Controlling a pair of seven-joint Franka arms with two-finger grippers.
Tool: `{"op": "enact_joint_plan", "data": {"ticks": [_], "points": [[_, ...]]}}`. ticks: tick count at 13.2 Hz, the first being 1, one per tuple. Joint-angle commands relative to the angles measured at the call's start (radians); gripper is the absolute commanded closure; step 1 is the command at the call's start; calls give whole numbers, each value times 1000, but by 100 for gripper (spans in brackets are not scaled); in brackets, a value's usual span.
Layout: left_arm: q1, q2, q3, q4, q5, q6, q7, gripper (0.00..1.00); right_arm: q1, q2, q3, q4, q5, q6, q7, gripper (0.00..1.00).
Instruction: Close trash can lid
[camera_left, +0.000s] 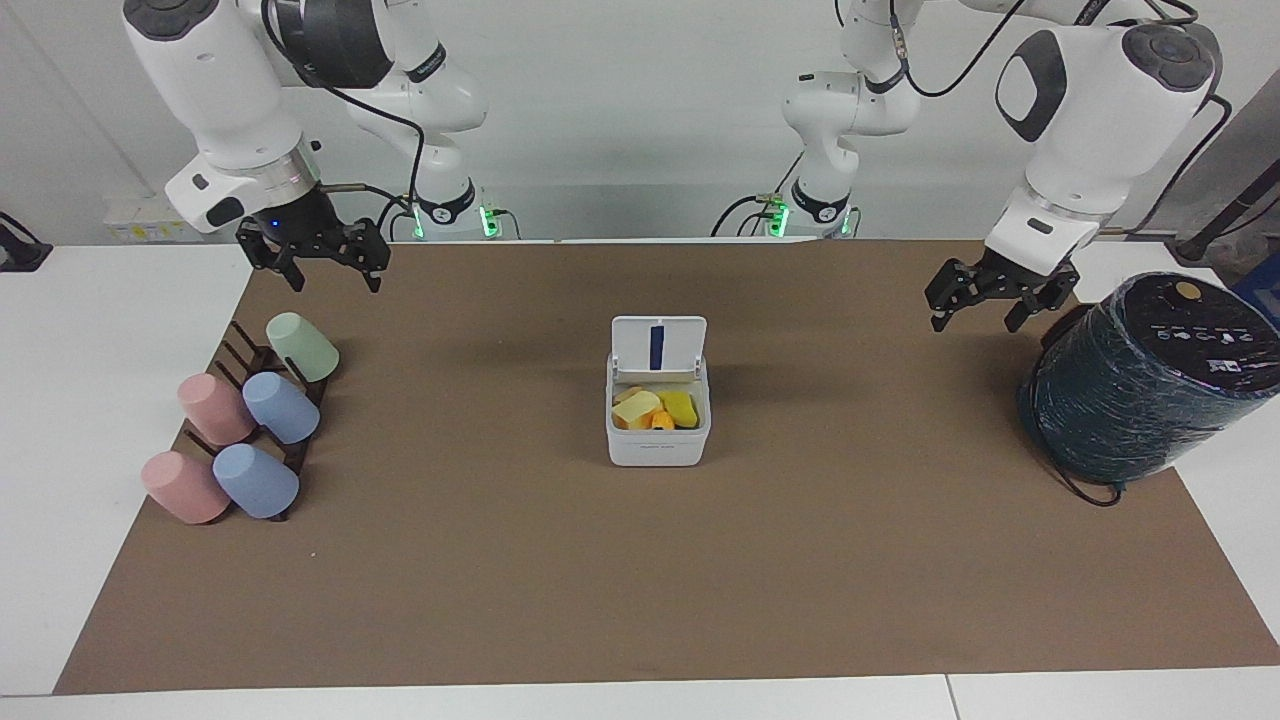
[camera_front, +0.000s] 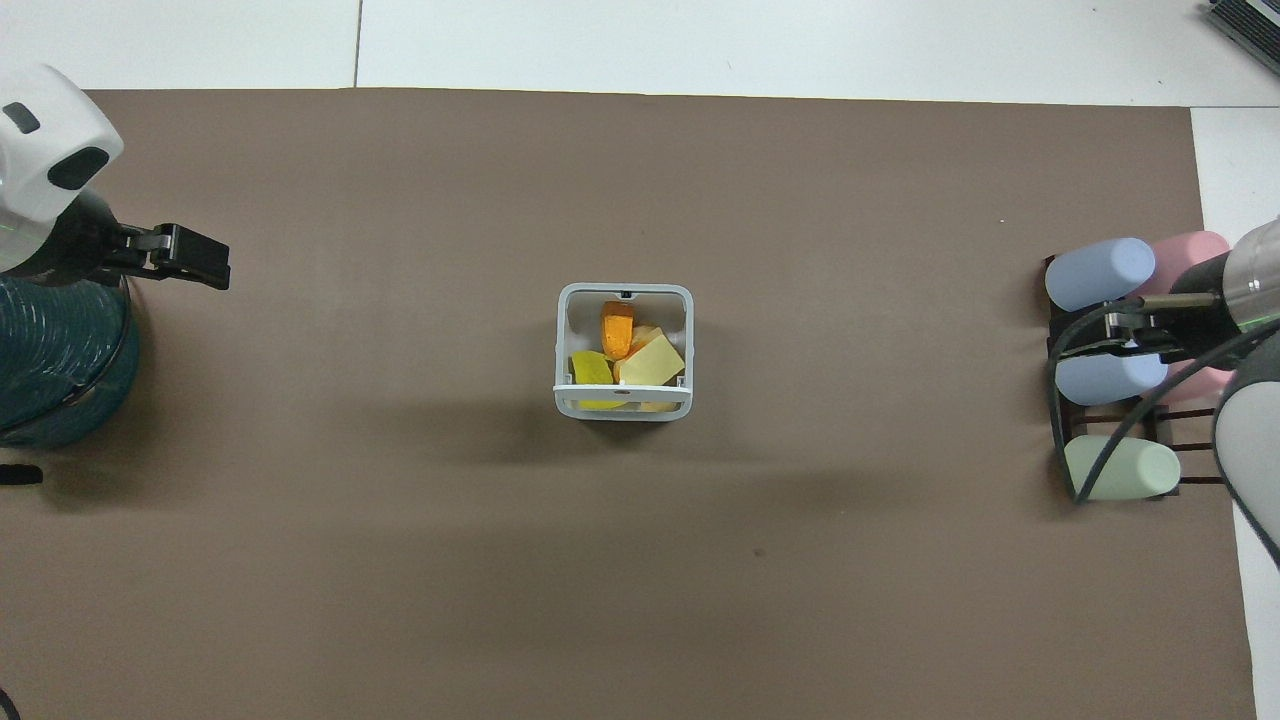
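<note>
lid (camera_left: 658, 347): it stands upright on the trash can (camera_left: 657, 441).
left gripper (camera_left: 1000, 296): fingers spread, over the mat.
right gripper (camera_left: 318, 255): fingers spread, waits by the cups (camera_left: 250, 430).
risk: if you push the lid too hard, the light can may tip.

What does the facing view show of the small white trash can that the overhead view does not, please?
Only the facing view shows the white hinged lid's inner face with its dark blue strip, standing upright. Only the overhead view shows the orange piece fully. Both show the small white square plastic trash can open, with yellow scraps inside.
</note>
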Motion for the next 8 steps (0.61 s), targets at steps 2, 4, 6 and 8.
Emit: {"op": "enact_joint_plan", "data": {"ticks": [2,4,6,8], "points": [[-5,-37,-6,-42,23,15,1,0,-12,0,5,-2,1,-3,-30,0],[-10,-38,-8,-42,23,6,-6,0,-12,0,5,-2,1,-3,-30,0],[-40,-40,-17,-48,21,7,-8,0,-12,0,5,-2,1,-3,-30,0],[-112,-61,-17,-94,21,16,-20,0,-12,0,5,-2,1,-3,-30,0]]}}
